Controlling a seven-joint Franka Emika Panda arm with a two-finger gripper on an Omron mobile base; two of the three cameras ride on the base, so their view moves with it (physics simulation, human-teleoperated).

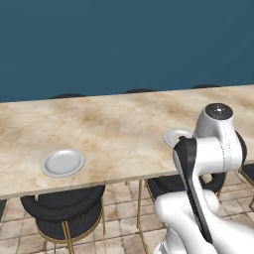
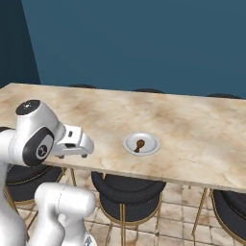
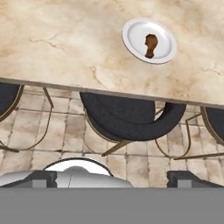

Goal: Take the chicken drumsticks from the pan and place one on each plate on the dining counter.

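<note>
Item: dining counter (image 2: 202, 139), beige marble pattern, long, with black-cushioned gold-legged stools (image 3: 131, 120) tucked under its near edge over a tiled floor (image 3: 61, 131). Item: white plate (image 2: 141, 143), small and round, carrying one browned chicken drumstick (image 2: 140, 144) at its centre; in the hand view this plate lies ahead of the fingertips and off to one side, well apart from them, with the counter edge and a stool between. Item: second white plate (image 1: 63, 162), bare, set near the counter's front edge, well apart from the first (whose rim peeks out beside the arm in the left base view). Item: gripper (image 2: 77, 144), on a white arm, held level just in front of the counter's near edge, off the counter surface and touching nothing. Fingers: the two dark fingertips (image 3: 186, 178) stand far apart at the bottom of the hand view, spread wide with nothing between them.
</note>
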